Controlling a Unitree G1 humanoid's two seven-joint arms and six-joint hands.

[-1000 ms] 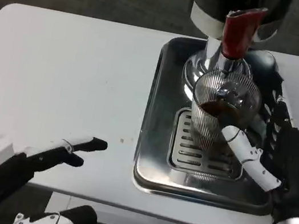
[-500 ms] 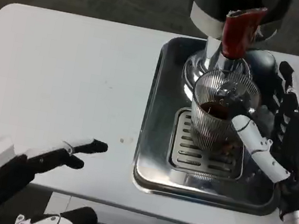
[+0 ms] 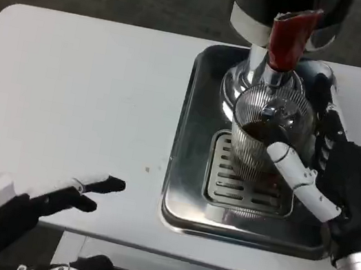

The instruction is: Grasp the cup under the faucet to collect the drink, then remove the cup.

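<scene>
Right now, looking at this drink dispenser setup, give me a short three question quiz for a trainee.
1. True or false: the ribbed glass cup already holds dark liquid.
2. Which hand is at the cup? A) left hand B) right hand
3. Fill in: the cup stands on the slotted grate of the metal ____, below the red tap lever.

Key: 1 true; 2 B; 3 tray.

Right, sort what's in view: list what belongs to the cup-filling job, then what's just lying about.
Part of the job:
- ribbed glass cup, dark drink inside
- red faucet lever above it
- metal drip tray under the cup
- right hand, open beside the cup

Not in use:
- left hand, holding nothing, at the table's near edge
- white table
</scene>
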